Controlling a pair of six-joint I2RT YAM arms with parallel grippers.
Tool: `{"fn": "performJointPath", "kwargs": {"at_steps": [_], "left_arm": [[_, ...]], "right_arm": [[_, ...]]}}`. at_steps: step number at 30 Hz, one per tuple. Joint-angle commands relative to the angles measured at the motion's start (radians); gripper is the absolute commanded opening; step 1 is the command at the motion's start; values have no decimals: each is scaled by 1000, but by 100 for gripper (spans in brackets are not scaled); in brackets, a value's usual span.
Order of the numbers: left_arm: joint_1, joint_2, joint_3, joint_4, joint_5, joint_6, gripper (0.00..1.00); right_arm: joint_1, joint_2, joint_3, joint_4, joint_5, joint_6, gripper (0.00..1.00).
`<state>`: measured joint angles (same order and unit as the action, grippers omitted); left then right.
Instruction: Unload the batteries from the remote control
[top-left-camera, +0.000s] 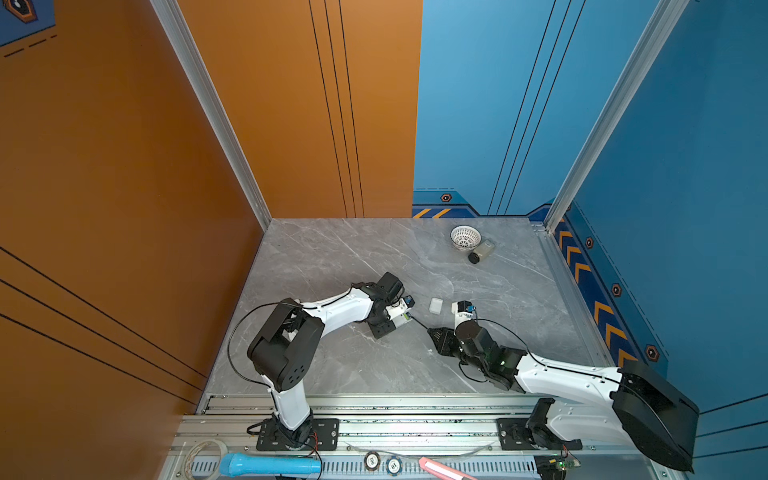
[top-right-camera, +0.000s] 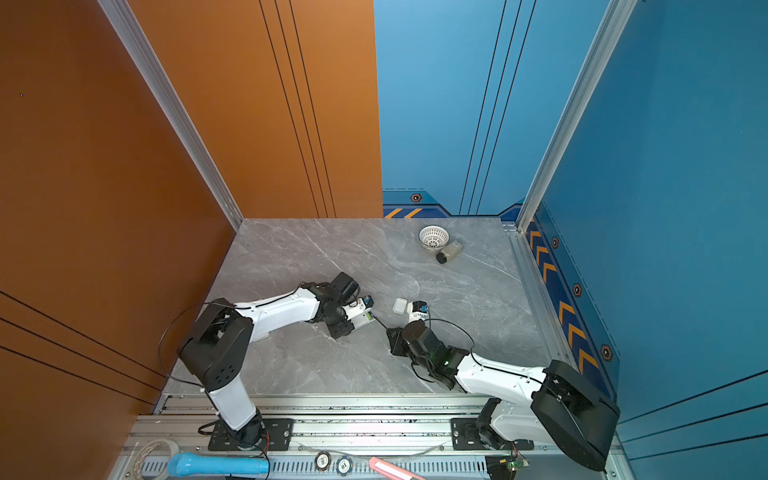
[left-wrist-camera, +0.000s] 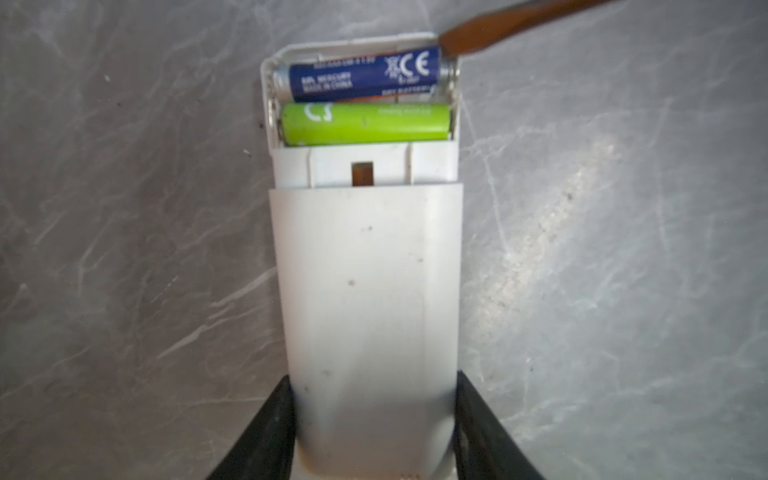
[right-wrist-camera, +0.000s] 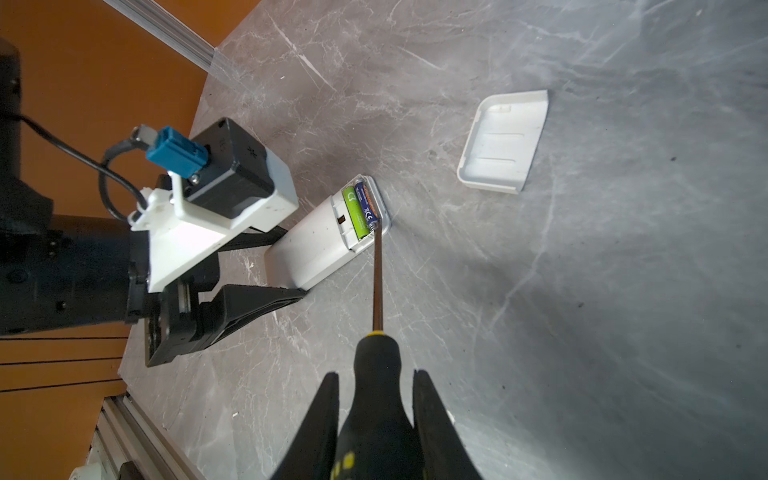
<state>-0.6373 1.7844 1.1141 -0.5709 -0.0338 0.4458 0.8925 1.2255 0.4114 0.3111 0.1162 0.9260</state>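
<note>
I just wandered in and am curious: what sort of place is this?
Likely a robot test cell, not a home. A left arm and a right arm stand bolted to an aluminium rail at the edge of a marble-look table, boxed in by an orange wall and a blue wall.

A blue cylindrical battery (left-wrist-camera: 361, 75) and a green cylindrical battery (left-wrist-camera: 365, 124) are seated in a white plastic remote (top-left-camera: 400, 319), left of a white rectangular plastic cover (top-left-camera: 435, 305) in a top view.
</note>
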Motion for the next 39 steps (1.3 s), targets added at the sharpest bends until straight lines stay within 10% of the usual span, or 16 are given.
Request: {"fn": "performJointPath", "kwargs": {"at_steps": [1, 16, 28, 39], "left_arm": [[-38, 38, 38, -14, 234, 51, 0], [9, 64, 63, -43, 220, 35, 0], [14, 62, 54, -11, 131, 29, 0], [-7, 50, 35, 33, 75, 37, 0]], "right_arm": [[26, -34, 4, 172, -71, 20, 0], [23, -36, -8, 161, -45, 25, 0], [-12, -170, 97, -317, 22, 32, 0], [-26, -155, 139, -376, -44, 42, 0]]}}
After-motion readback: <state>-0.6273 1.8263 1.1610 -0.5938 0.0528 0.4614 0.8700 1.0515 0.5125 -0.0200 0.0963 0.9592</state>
